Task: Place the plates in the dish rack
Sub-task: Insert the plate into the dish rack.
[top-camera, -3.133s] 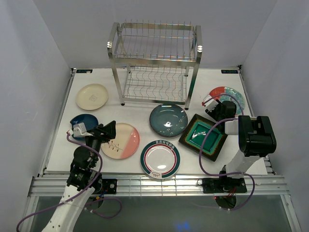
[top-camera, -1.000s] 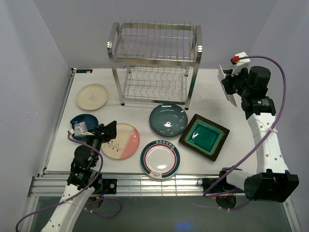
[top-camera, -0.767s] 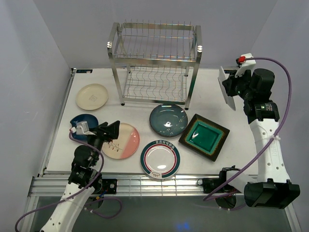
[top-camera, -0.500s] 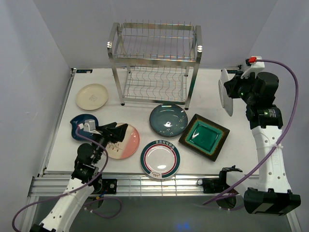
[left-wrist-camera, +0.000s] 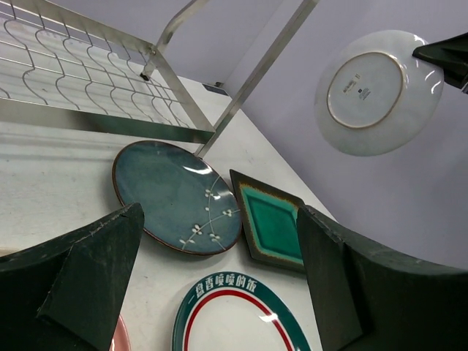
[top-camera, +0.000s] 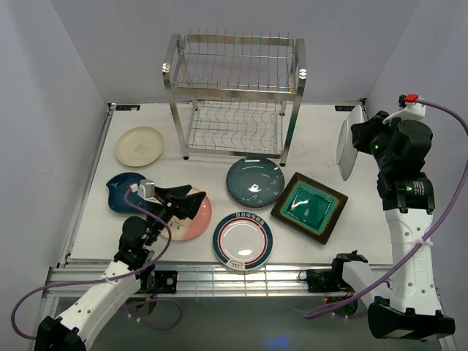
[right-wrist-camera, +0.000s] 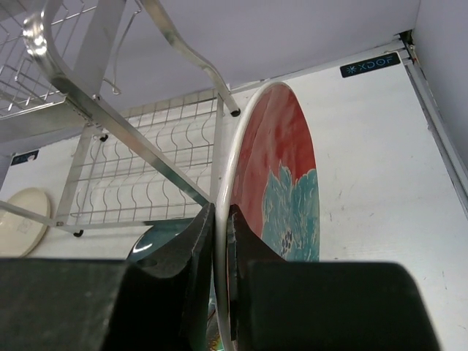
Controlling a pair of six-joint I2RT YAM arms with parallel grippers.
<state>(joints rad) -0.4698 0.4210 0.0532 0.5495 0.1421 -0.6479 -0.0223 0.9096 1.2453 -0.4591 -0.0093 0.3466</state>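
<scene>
Two fingers of your right gripper point(right-wrist-camera: 219, 223) are pinched shut on the rim of the red-and-teal plate point(right-wrist-camera: 281, 183), one on each face. The plate stands on edge in the air, to the right of the dish rack point(top-camera: 234, 88) and apart from it. That is a narrow hold on a glazed, rigid, probably weighty ceramic disc. Expect it to pivot or slip in the pinch if you swing fast, and to chip if its rim knocks a steel wire. Keeping it edge-on and feeding it slowly into a slot looks safest.

Your left gripper point(top-camera: 179, 197) is spread wide and holds nothing, hovering over the pink-and-cream plate point(top-camera: 191, 218). That one lies flat on the table point(top-camera: 212, 164), as do the cream plate point(top-camera: 139, 146), dark blue plate point(top-camera: 121, 191), dark teal plate point(top-camera: 254, 181), green-red rimmed plate point(top-camera: 243, 240) and square green plate point(top-camera: 308, 207). Lying flat, each offers only a thin lip, so you would need a finger under the rim. The square one's raised edge looks easiest to catch.
</scene>
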